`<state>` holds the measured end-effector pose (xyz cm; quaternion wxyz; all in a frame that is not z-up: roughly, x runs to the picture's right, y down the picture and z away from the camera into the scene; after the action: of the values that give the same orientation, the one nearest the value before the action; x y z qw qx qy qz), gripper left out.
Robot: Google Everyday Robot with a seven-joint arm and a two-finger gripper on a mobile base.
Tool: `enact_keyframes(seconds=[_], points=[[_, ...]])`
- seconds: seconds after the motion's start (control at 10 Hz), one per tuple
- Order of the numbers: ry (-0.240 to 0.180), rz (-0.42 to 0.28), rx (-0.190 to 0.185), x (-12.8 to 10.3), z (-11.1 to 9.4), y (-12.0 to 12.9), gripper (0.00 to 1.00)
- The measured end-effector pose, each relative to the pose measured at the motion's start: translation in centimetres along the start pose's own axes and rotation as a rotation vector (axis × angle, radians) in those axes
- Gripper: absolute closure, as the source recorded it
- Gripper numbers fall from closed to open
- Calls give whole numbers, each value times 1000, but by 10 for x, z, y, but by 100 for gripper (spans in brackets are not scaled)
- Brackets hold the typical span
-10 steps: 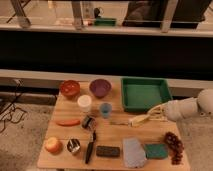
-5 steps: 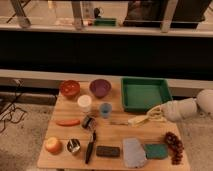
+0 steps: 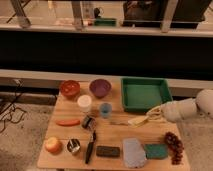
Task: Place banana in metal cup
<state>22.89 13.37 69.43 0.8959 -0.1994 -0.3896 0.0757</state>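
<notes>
The pale yellow banana [image 3: 141, 120] lies right of the table's middle, its splayed strips pointing left. Its right end sits in my gripper [image 3: 156, 113], which is shut on it at the end of the white arm [image 3: 182, 109] reaching in from the right. The metal cup [image 3: 73, 146] stands upright near the front left corner, far to the left of the gripper and a little nearer the front edge.
A green tray [image 3: 145, 81] sits behind the gripper. A red bowl [image 3: 70, 88], a purple bowl [image 3: 100, 87], a white cup [image 3: 84, 102] and a blue cup [image 3: 105, 109] stand at the back. An orange carrot [image 3: 67, 122], a black-handled knife [image 3: 90, 146], an apple [image 3: 52, 145] and grapes [image 3: 174, 146] lie nearer the front.
</notes>
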Motion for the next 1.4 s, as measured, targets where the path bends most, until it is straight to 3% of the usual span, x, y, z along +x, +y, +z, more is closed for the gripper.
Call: enact_keyframes(seconds=[0.7,0.9,1.1,1.4], points=[[-3,-2,1,0,1,0,97],[-16,-27,-30,-9,11,3,97],[-40,-65,-81,-33,34,11,97],[-93,-151,-164,-88,78,22,97]])
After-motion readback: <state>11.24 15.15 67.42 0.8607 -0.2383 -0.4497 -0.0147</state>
